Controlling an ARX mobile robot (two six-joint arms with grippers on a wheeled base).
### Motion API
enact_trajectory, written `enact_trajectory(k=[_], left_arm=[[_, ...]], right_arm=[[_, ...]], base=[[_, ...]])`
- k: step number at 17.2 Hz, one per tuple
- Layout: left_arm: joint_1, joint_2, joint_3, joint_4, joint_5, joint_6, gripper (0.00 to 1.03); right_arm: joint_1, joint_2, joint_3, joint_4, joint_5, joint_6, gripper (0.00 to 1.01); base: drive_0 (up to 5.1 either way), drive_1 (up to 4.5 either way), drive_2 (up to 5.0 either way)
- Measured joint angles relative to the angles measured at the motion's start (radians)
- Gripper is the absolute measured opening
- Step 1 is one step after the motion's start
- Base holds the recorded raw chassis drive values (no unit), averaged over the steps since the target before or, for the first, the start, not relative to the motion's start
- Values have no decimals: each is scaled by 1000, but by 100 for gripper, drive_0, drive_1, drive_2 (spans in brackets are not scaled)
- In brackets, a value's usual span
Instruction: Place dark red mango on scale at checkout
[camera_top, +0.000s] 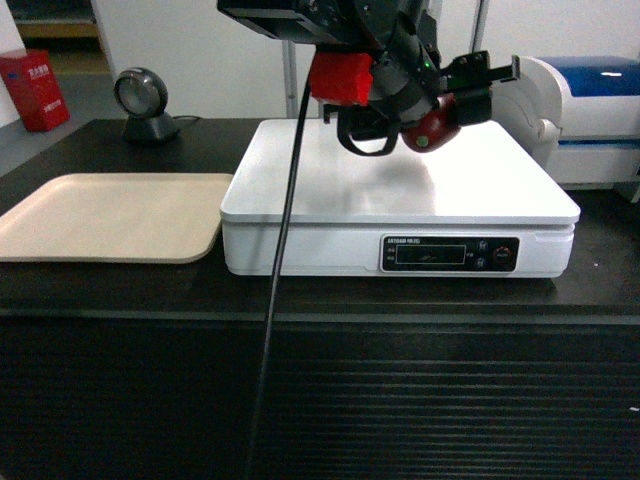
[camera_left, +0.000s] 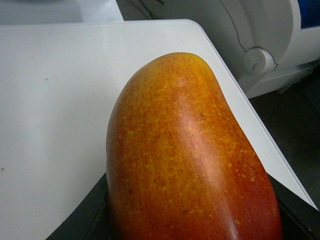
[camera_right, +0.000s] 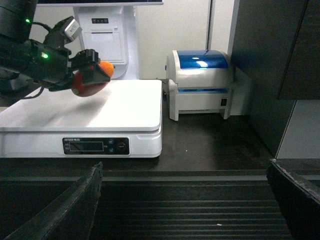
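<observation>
The dark red mango hangs above the back right part of the white scale, with my left gripper shut on it. In the left wrist view the mango fills the frame, orange-red, over the scale's platform. The right wrist view shows the mango held above the scale on the black-topped checkout. My right gripper stands open with nothing between its fingers, low in front of the counter's ribbed panel. It does not appear in the head view.
A beige tray lies left of the scale. A round scanner stands at the back left. A white and blue label printer sits right of the scale, seen as the printer in the right wrist view. A black cable hangs down across the scale's front.
</observation>
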Motion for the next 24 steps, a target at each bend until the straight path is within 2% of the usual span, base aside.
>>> enact_trajectory(k=[3,10,12,16,18,21,24], left_arm=[[-7,19,19,-19,-14,0,62],[-12,60,27,-56,-114,-1,62],[-12,66,34,-55,-132,-19,62],[-18,65,2,-15,-131,-13,100],[-19,55,-18,0,-132,-10,97],[-21,16,-69,58,-130,32,98],[-24,-52,-111,114,-137,106,98]], right_arm=[[0,0,0,0,0,0,98],[0,0,0,0,0,0,98],[0,0,0,0,0,0,98],[0,0,0,0,0,0,98],[0,0,0,0,0,0,98],[0,0,0,0,0,0,98],[0,0,0,0,0,0,98]], base=[[0,0,0],[0,0,0],[0,0,0],[0,0,0],[0,0,0],[0,0,0],[0,0,0]])
